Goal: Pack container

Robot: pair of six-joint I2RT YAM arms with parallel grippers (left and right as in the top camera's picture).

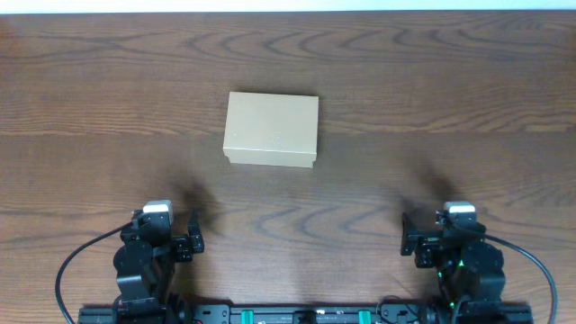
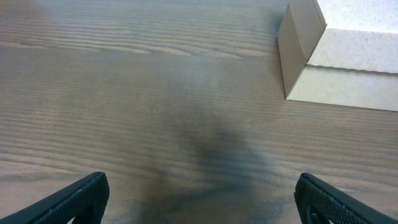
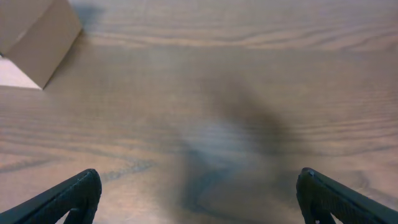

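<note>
Dark wood-grain table (image 1: 90, 90), and your container (image 1: 271, 129) sits a bit left of centre, long axis running left-right with a long side facing the arms, well apart from your left end effector (image 2: 200, 198) and right end effector (image 3: 199, 194), both spread wide, box plain tan, lid shut.

Dark wood-grain table (image 1: 432, 108), soft shadows, pale strip at far edge.

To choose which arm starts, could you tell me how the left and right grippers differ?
The left gripper sits nearer the box; the right gripper is farther off. The left's camera shows the box's lid edge; the right's shows only a corner. Both are open and empty.
</note>
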